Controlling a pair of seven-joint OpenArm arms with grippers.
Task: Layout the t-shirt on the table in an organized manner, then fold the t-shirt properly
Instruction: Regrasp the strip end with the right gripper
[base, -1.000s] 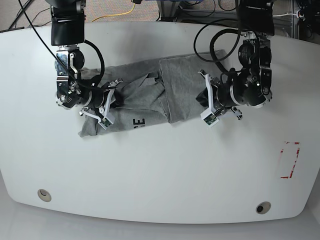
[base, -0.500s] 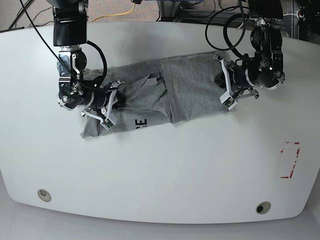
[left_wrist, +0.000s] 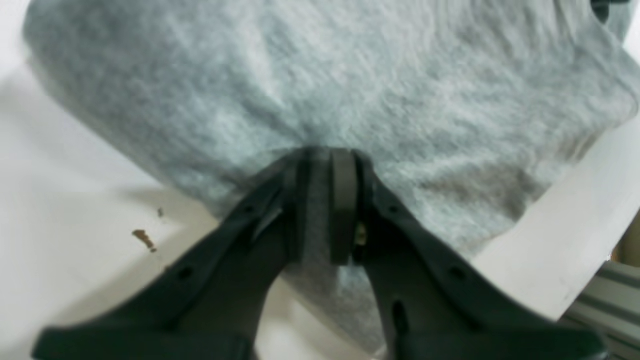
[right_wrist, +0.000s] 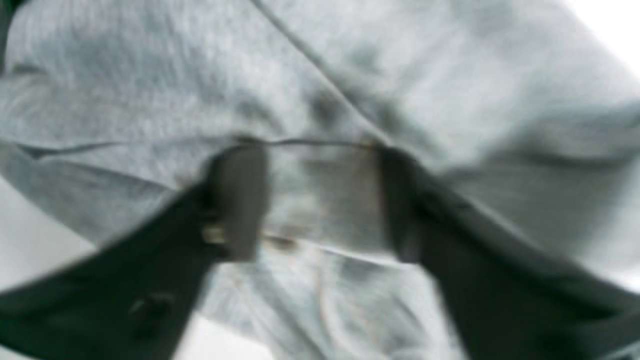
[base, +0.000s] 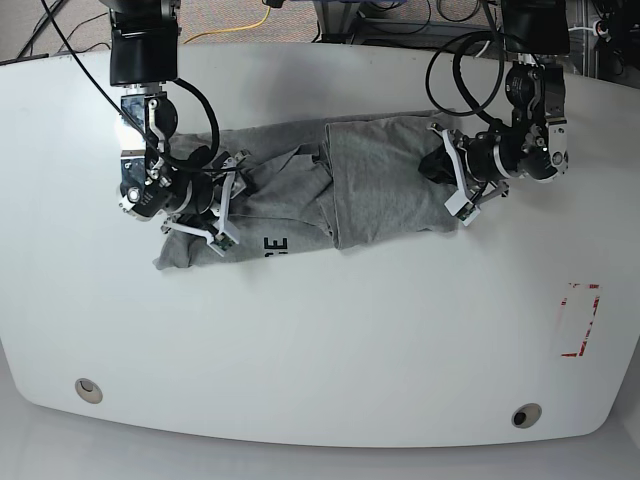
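Note:
The heather-grey t-shirt (base: 370, 180) lies crumpled across the far middle of the white table (base: 330, 340), with black lettering (base: 277, 245) showing at its near edge. My left gripper (base: 458, 193) is at the shirt's right end. In the left wrist view this gripper (left_wrist: 327, 156) is shut on a fold of the t-shirt (left_wrist: 350, 75). My right gripper (base: 224, 202) sits over the shirt's left part. The blurred right wrist view shows this gripper (right_wrist: 320, 200) with its fingers (right_wrist: 240, 200) apart and cloth of the t-shirt (right_wrist: 150, 75) lying between them.
A red tape rectangle (base: 578, 320) marks the table at the near right. Two small round holes (base: 88, 388) (base: 526, 414) sit near the front edge. Small dark specks (left_wrist: 144, 239) dot the table beside the left gripper. Cables hang behind both arms.
The left gripper moved right and away from me, now shut at the shirt's right end, which reaches further right. The right gripper shifted slightly up over the shirt's left part.

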